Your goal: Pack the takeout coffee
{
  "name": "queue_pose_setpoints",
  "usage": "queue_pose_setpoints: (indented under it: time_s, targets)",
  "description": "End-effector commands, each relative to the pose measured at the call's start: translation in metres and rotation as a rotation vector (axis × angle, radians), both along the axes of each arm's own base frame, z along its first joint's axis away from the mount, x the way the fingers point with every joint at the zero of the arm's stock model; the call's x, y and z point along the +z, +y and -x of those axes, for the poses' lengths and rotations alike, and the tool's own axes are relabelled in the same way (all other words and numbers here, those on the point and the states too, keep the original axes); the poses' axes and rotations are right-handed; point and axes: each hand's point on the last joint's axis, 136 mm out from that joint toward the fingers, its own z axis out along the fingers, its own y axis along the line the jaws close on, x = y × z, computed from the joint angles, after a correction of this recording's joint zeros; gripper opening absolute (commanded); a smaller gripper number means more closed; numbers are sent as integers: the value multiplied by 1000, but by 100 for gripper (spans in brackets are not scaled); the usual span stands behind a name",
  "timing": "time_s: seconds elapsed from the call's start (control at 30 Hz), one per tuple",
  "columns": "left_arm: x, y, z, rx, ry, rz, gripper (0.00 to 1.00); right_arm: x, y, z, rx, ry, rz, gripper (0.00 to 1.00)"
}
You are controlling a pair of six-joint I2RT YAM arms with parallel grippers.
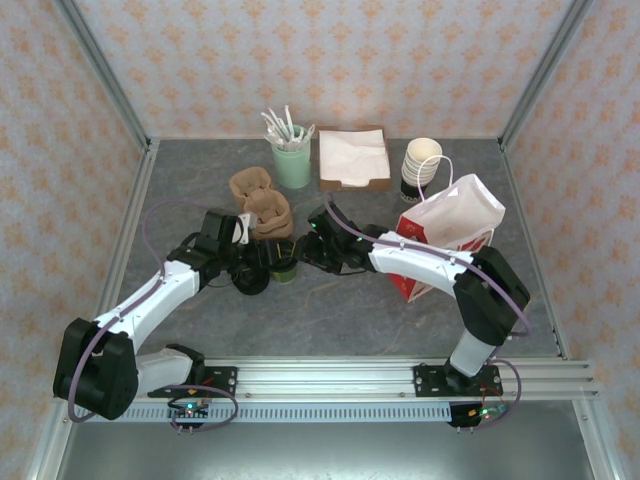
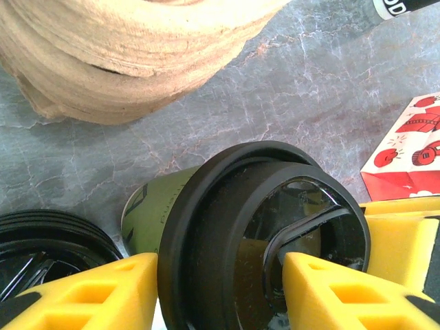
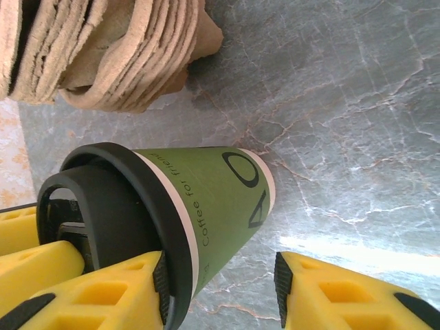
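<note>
The takeout coffee (image 1: 284, 268), an olive-green paper cup (image 3: 220, 199) with dark lettering, sits on the grey table between my two grippers. A black lid (image 2: 227, 234) caps its rim. My left gripper (image 2: 220, 278) is part open at that lid (image 3: 117, 199), one yellow finger against the rim and the other over the top. My right gripper (image 3: 220, 275) stands open around the cup body (image 2: 155, 210). Its left pad touches the lid's rim, while table shows between the cup and its right pad. From above, the left gripper (image 1: 265, 258) and right gripper (image 1: 305, 255) meet at the cup.
A stack of black lids (image 1: 250, 280) lies just left of the cup. Brown pulp carriers (image 1: 262, 205) are stacked behind it. A red-and-white paper bag (image 1: 450, 225) stands at the right. At the back are a mint cup of utensils (image 1: 292, 160), a napkin tray (image 1: 353, 160) and stacked cups (image 1: 422, 165).
</note>
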Motion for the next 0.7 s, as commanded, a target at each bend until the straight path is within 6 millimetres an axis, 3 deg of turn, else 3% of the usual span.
queue_pose_setpoints:
  time_s: [0.0,0.2,0.67]
  targets:
    - [-4,0,16,-20,77,-24,52,-2,-13,-3,-7,-3,89,45]
    - [18,-8,7,-24,41,16,53,8,-10,-6,-2,-16,86,45]
    - [35,-5,-2,-16,14,-8,55,33,-8,-14,5,-52,69,46]
